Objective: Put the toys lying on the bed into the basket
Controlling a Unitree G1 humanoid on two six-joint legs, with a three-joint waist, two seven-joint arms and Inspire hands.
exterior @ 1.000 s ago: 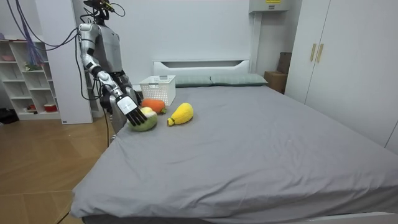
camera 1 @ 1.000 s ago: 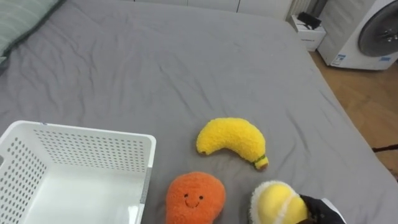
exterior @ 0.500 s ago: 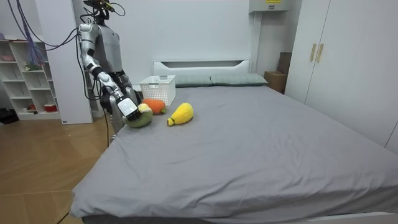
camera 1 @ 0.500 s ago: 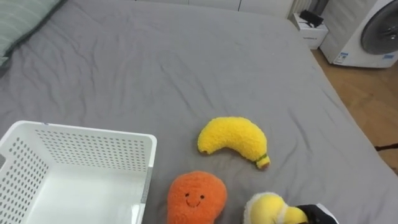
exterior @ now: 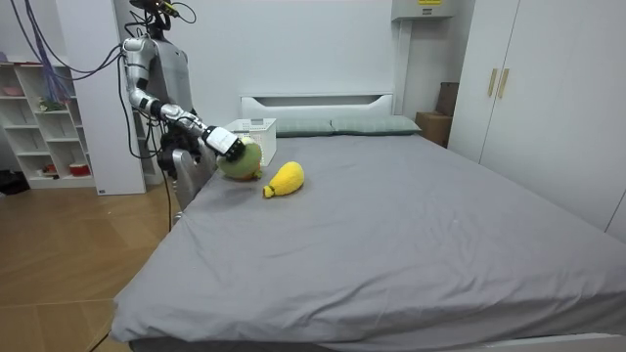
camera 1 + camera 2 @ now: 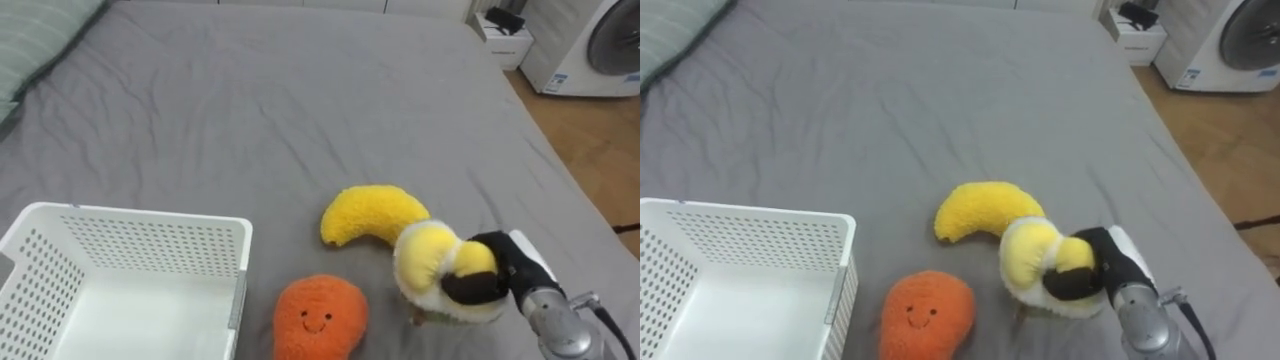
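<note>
My right hand (image 6: 492,273) (image 6: 1095,266) is shut on a round yellow and white plush toy (image 6: 430,264) (image 6: 1030,257), held lifted above the grey bed (image 6: 300,110). The room view shows that toy (image 5: 241,156) raised near the bed's far left corner in my right hand (image 5: 219,141). A yellow plush banana (image 6: 368,212) (image 6: 978,209) (image 5: 285,179) lies on the bed just behind the held toy. An orange plush with a smiling face (image 6: 319,318) (image 6: 924,317) lies in front, beside the white perforated basket (image 6: 150,240) (image 6: 750,238) (image 5: 249,133).
I stand at the bed's corner by the headboard end. A striped pillow (image 6: 40,35) lies at the far left. Beyond the bed's right edge are wooden floor (image 6: 590,150), a washing machine (image 6: 600,45) and a small white box (image 6: 505,40).
My right hand has curled shut on the yellow and white plush and lifted it off the bed, up and toward the banana. The view shifted slightly.
</note>
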